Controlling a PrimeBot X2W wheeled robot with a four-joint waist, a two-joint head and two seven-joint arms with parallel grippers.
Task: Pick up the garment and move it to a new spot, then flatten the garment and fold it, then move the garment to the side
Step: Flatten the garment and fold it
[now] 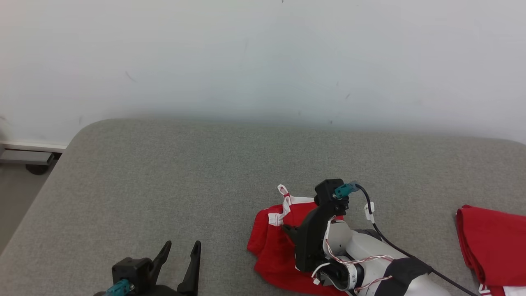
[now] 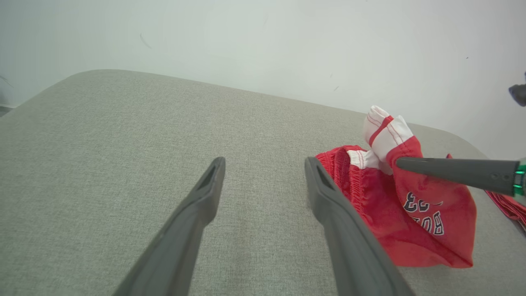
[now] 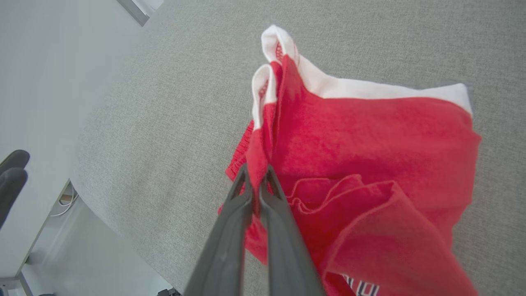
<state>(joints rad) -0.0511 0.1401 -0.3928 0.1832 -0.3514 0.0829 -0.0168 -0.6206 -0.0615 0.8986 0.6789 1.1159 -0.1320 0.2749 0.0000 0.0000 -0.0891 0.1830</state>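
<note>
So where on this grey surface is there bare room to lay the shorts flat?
The widest bare stretch of the grey surface runs from the wall-side edge down to the open left gripper, left of the red shorts. Crowded on the right: the right gripper pinching the shorts, then another red garment.

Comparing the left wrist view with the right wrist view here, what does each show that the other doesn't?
Left wrist: the left gripper open over the grey cushion, and a second red cloth at the edge. Right wrist: the floor beyond the cushion's rim. Both: the right gripper shut on a fold of the red garment.
</note>
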